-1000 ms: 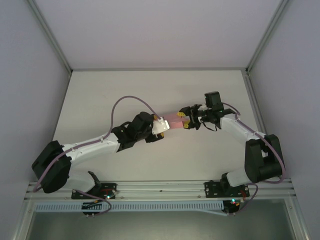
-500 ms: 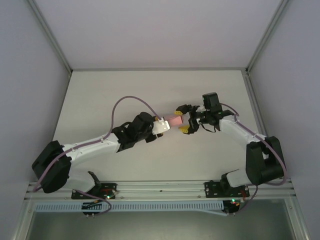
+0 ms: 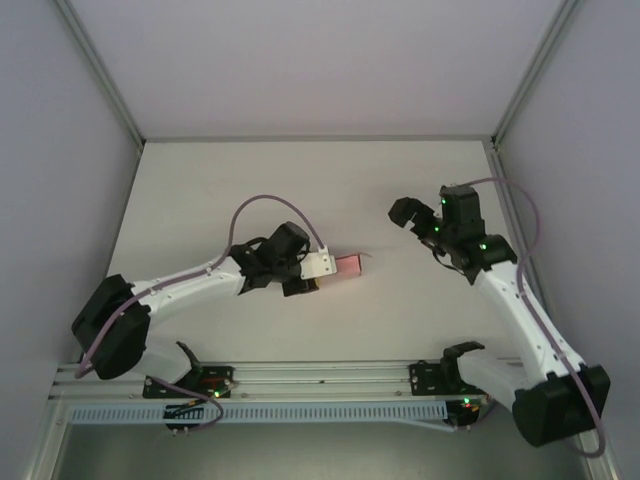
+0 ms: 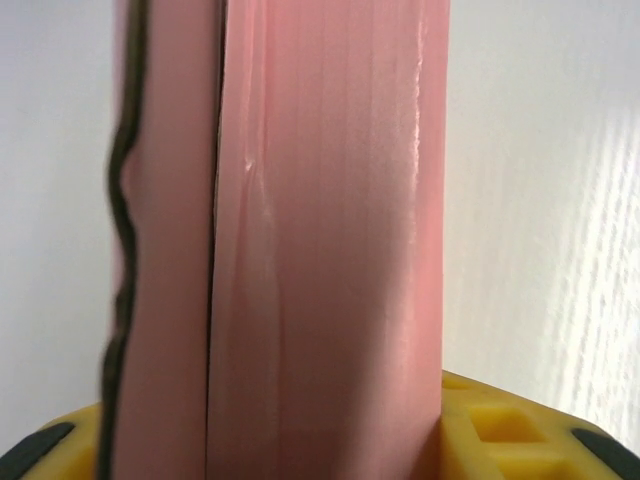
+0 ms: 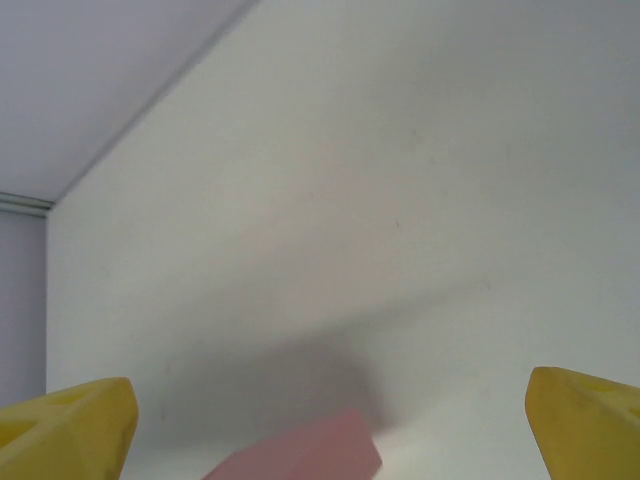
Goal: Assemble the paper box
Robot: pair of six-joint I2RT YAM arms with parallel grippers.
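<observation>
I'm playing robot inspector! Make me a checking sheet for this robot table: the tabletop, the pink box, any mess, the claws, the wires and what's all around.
Surface: white table, flat, no marks seen.
Job's things: paper box, pink, folded narrow, sticking out of the left gripper toward the right arm.
Clutter: nothing seen.
Grippers: left gripper shut on the paper box, a yellow finger on each side; right gripper open wide, apart from the box.
Cables: purple cable loops over the left arm; second purple cable arcs beside the right arm; neither touches the box.
Surroundings: pale walls, metal frame posts, rail at the near edge.
</observation>
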